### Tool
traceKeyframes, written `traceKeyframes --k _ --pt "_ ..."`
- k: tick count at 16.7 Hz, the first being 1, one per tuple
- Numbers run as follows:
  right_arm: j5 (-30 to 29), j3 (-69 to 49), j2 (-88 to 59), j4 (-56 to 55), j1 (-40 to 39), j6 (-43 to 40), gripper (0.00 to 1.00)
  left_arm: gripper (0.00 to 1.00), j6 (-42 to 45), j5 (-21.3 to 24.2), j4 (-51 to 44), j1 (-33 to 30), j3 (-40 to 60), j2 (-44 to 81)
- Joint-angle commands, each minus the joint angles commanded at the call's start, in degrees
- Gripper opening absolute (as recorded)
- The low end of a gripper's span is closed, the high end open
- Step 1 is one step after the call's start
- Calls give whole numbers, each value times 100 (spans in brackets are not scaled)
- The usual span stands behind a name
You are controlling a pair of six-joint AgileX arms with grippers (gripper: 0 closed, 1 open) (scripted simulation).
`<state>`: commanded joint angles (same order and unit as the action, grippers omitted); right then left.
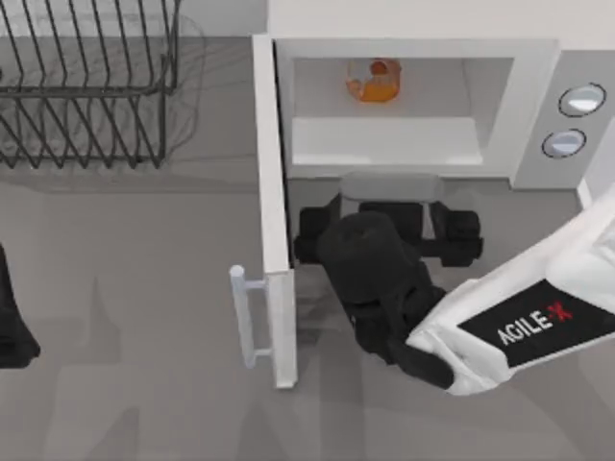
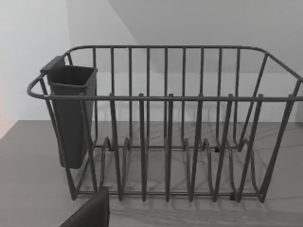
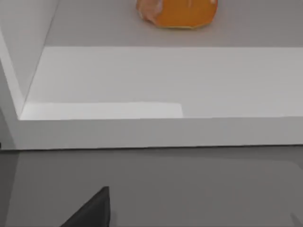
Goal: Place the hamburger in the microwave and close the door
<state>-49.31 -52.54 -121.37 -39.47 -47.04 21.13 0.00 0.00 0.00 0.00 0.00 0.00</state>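
Right hand (image 1: pixel 389 206) first: you are looking at it sitting on the tabletop (image 1: pixel 144 384) just in front of the microwave (image 1: pixel 413 96), outside the cavity mouth, with its dark body facing the opening; it is holding nothing, and you cannot tell from these views whether its fingers are spread or closed. You are seeing the hamburger (image 1: pixel 373 81) lying inside the microwave, toward the back of the pale floor and left of the cavity's middle, apart from the hand. In the right wrist view the hamburger (image 3: pixel 177 13) is resting deep on the cavity floor beyond the white front ledge. The door (image 1: pixel 274 206) is standing wide open, swung out toward you at the cavity's left edge, with its bar handle (image 1: pixel 245 312) on the outer face near the free end; the right arm is lying just to the right of that panel. A black wire rack (image 1: pixel 86 82) is standing on the tabletop at the far left, well apart from the microwave. Your left hand (image 1: pixel 14 322) is sitting parked at the left edge of the tabletop, its wrist camera looking at the rack (image 2: pixel 165 127).
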Motion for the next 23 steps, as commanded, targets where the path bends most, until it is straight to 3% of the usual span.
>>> traceKeyframes --k 9,16,19,23 --pt "31 -505 1460 2025 -2 -2 100 100 0 0 0 0 0 0" --pt "84 -478 1601 2120 28 -12 100 100 0 0 0 0 0 0" --pt "553 20 2084 2151 288 -88 100 100 0 0 0 0 0 0" --pt "1670 1272 3525 2311 967 -311 100 100 0 0 0 0 0 0"
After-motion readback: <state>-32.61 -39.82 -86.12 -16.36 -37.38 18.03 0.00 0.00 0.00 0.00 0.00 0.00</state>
